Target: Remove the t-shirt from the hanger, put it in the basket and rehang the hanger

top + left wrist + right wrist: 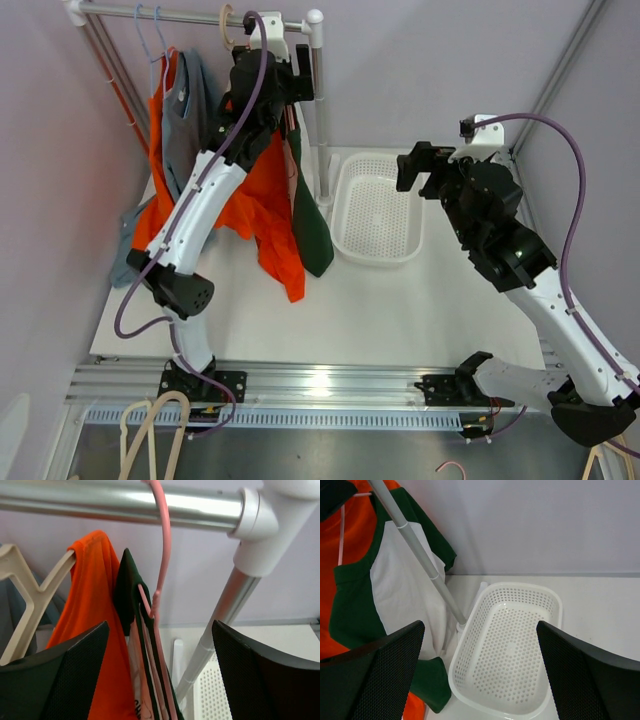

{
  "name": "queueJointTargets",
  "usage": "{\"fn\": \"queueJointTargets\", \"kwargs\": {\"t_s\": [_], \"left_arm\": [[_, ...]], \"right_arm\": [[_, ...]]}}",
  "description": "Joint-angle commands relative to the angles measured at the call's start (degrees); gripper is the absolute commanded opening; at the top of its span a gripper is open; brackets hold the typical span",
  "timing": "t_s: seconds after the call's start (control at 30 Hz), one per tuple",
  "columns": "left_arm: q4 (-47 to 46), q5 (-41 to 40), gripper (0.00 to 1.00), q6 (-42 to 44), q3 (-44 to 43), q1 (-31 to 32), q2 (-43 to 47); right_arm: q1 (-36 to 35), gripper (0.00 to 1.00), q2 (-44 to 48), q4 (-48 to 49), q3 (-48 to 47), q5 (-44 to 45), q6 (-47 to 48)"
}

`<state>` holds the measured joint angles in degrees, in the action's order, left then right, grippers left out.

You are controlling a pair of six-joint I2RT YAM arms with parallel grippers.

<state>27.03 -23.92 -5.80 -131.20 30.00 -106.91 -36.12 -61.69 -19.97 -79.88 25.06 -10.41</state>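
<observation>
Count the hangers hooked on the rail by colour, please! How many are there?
Light purple hangers: 2
Cream hanger: 1
Pink hanger: 1
Total: 4

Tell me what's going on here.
The left claw is up at the rail, open and facing the pink hanger that carries the green-and-white t-shirt. It grips nothing. The right claw hangs open above the white basket. The shirt is still on its hanger.
</observation>
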Motion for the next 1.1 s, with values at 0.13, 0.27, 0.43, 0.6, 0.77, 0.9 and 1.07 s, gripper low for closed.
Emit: {"fn": "queueJointTargets", "kwargs": {"t_s": [0.13, 0.27, 0.43, 0.6, 0.77, 0.9, 1.07], "left_arm": [[-8.2, -2.2, 0.70, 2.6, -3.0, 0.5, -2.4], [-8.0, -1.5, 0.65, 2.1, -3.7, 0.5, -3.8], [-8.4, -1.0, 0.33, 2.2, -3.8, 0.5, -4.7], [-9.9, -0.9, 0.01, 4.1, -5.1, 0.6, -5.5], [-14.4, -1.8, 0.01, 9.4, -7.0, 0.5, -5.2], [-18.9, -3.9, 0.01, 12.7, -6.5, 0.5, -3.6], [-22.3, -6.0, 0.01, 14.2, -2.9, 0.6, -0.8]], "right_arm": [[1.1, 0.99, 1.3, -1.0, 0.9, 0.6, 1.1], [2.3, 0.99, 1.6, -1.6, 0.8, -0.4, 0.8], [3.4, 0.99, 2.1, -1.7, 1.1, -1.3, 0.7], [4.0, 0.99, 2.5, -2.0, 1.1, -2.6, 0.4], [4.2, 0.99, 2.9, -2.4, 1.3, -3.4, 0.3], [4.3, 1.00, 2.8, -2.6, 1.6, -4.3, 0.1], [4.3, 0.99, 2.7, -2.4, 1.8, -4.9, -0.2]]}}
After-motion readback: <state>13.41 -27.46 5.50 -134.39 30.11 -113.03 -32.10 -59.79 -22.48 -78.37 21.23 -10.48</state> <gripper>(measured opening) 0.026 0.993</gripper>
